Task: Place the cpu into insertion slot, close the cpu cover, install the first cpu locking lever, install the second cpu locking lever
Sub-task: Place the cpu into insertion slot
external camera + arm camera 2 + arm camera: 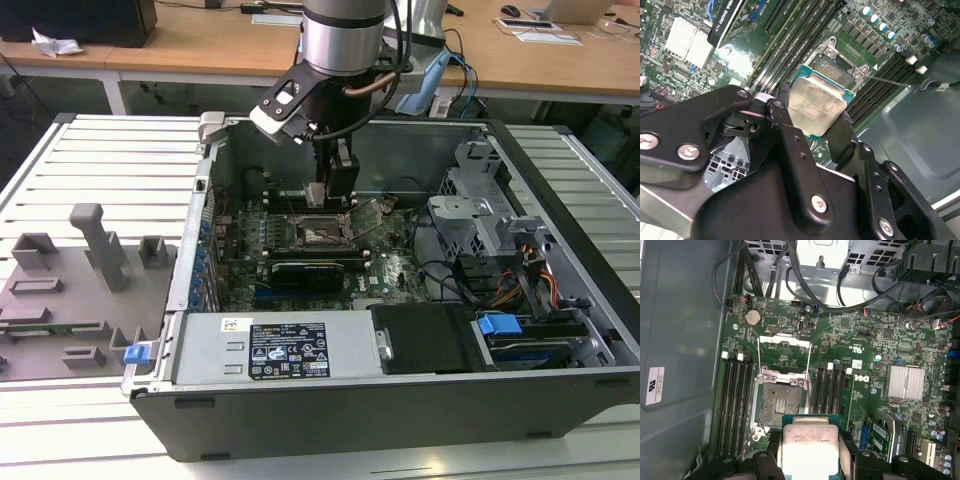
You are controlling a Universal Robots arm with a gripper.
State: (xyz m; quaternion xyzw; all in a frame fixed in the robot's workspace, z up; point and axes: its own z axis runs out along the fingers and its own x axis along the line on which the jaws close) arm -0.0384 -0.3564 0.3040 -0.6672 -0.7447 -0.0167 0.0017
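The jaws were clamped on the cpu, one on each side of it.

In the exterior view, the gripper hung inside the open computer case. The insertion slot lay just below the jaws, a little nearer to the camera than they were. The jaws were not touching it.

In the second wrist view, the cpu sat flat between the two black fingers of the gripper, its dull silver top showing. The insertion slot lay just past the tips of the jaws, open and bare.

In the first wrist view, the cpu was again pinched in the gripper. The insertion slot lay straight ahead of the jaws and a bit off to one side, so the chip was not lined up over it yet. The cpu cover looked flipped open, on the far side of the slot from the jaws. The chip's edges ran nearly square with the slot's edges.
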